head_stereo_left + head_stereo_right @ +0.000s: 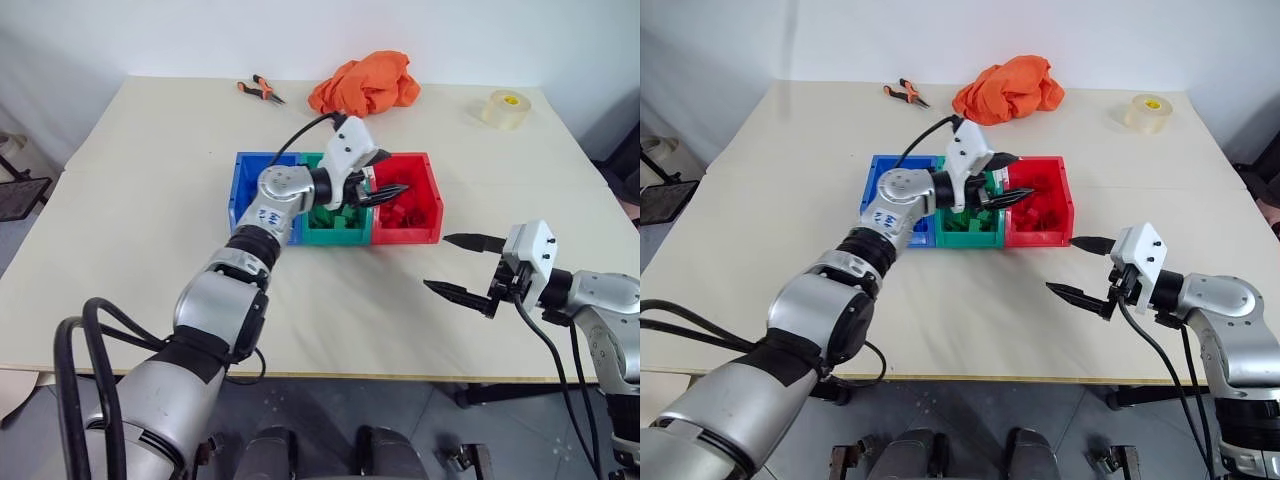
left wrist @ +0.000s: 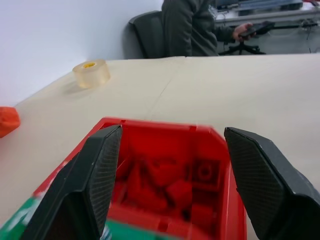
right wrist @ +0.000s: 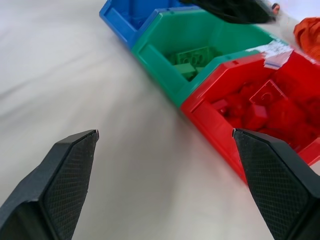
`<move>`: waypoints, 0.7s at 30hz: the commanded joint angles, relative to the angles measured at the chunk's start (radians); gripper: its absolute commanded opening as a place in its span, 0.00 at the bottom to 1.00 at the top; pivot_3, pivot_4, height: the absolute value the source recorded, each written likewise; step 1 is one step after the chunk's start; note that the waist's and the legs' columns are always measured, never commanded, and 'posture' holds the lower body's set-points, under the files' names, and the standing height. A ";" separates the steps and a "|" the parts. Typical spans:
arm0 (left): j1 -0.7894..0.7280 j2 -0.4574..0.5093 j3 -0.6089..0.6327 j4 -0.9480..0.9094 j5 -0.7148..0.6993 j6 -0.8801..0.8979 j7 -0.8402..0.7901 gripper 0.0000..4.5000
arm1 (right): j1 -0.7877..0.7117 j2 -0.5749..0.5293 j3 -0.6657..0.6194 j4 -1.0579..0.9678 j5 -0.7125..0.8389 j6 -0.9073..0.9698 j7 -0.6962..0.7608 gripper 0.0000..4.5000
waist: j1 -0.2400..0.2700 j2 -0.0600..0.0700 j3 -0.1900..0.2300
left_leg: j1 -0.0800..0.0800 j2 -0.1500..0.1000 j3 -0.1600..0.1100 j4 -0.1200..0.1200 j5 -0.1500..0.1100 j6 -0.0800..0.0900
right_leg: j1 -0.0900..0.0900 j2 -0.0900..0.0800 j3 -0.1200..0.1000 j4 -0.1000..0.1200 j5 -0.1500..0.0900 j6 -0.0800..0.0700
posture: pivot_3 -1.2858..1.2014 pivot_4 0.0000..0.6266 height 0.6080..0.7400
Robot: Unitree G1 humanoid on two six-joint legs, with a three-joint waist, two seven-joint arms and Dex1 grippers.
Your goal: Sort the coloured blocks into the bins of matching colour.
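left gripper: jaws apart, empty, over red bin | right gripper: jaws apart, empty | risk: bin rim could be clipped if lowered

Blocks in bins, tape roll behind right

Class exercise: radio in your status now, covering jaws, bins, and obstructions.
Left gripper over the red plastic bin, jaws open, empty. Right gripper open over the beige table. Red bricks binned. Nothing obstructing.
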 commanded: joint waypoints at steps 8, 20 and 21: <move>0.507 0.419 0.099 -0.820 -0.211 0.413 -0.319 0.77 | -0.169 -0.033 0.063 0.268 -0.039 -0.132 0.144 1.00 | -0.027 0.001 -0.001 | 0.002 0.004 0.001 -0.001 0.000 0.000 | -0.001 0.000 0.001 0.003 0.000 0.000 | 0.52 0.24 1.00; 0.901 0.652 0.355 -1.025 -0.337 0.506 -0.235 0.77 | -0.317 -0.033 0.110 0.541 -0.098 -0.242 0.256 1.00 | -0.012 0.001 0.000 | 0.001 0.002 -0.007 0.002 0.000 0.000 | 0.003 -0.002 0.000 0.003 0.000 0.000 | 0.52 0.24 1.00; 0.908 0.654 0.362 -1.026 -0.343 0.505 -0.232 0.77 | -0.325 -0.031 0.113 0.552 -0.102 -0.247 0.259 1.00 | -0.012 0.001 0.000 | 0.001 0.002 -0.007 0.002 0.000 0.000 | 0.003 -0.002 0.000 0.003 0.000 0.000 | 0.52 0.24 1.00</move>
